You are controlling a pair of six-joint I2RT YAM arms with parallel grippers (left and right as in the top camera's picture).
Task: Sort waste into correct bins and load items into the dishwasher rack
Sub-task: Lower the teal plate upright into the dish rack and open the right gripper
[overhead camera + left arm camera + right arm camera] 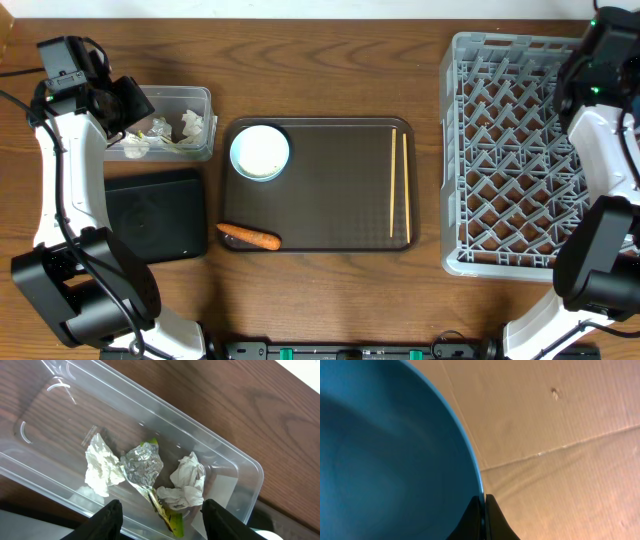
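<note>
My left gripper [162,524] hangs released, jaws apart, over the tub [248,467]. A tissue [102,467] and the wrapper [144,464] lie just ahead of my fingertips, with bare tub floor beyond them. My right gripper [483,510] is clenched on the plate [385,450] rim. The plate spreads left of it, and there is open room to its right.

Tub [200,95] behind flat tray [155,215]; serving tray [330,190] centre holds bowl [260,152], carrot [248,236], 2 chopsticks [392,185]; rack [510,150] right.
</note>
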